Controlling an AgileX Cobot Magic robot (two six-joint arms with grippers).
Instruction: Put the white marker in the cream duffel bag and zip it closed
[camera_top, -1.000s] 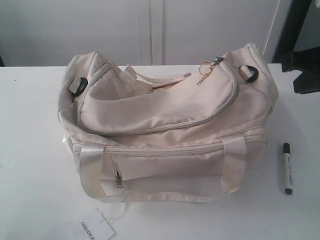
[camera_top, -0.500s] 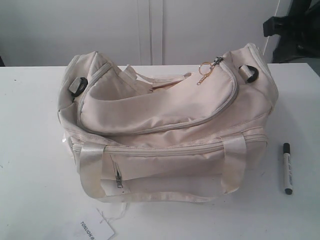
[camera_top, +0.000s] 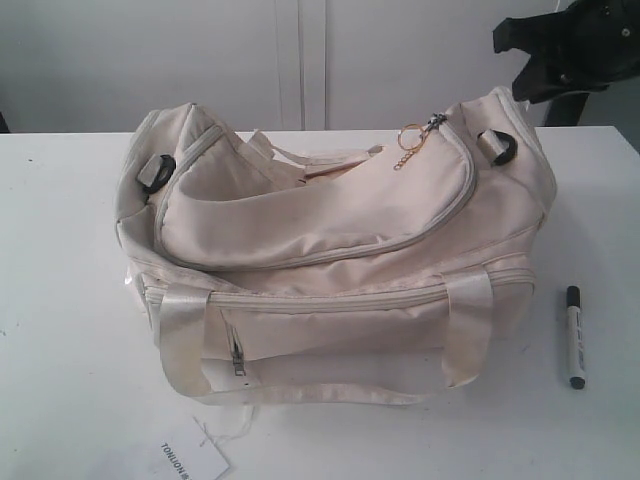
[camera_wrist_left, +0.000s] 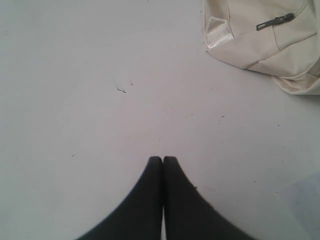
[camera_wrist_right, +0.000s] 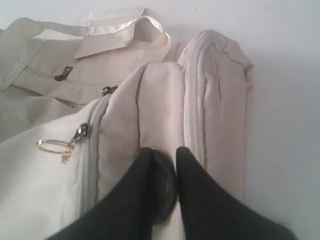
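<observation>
Right claw seemingly above cream duffel bag

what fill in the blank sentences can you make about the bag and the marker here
The white marker lies on the ___, outside the cream duffel bag.
The marker's cap is ___.
The chain pull on the bag's top zipper is ___ coloured.
The left end effector holds ___.
Missing: table; black; gold; nothing.

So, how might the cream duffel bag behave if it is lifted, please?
The cream duffel bag looks floppy: its top sags and creases, so it would probably slump. Its shiny straps may slip.
</observation>
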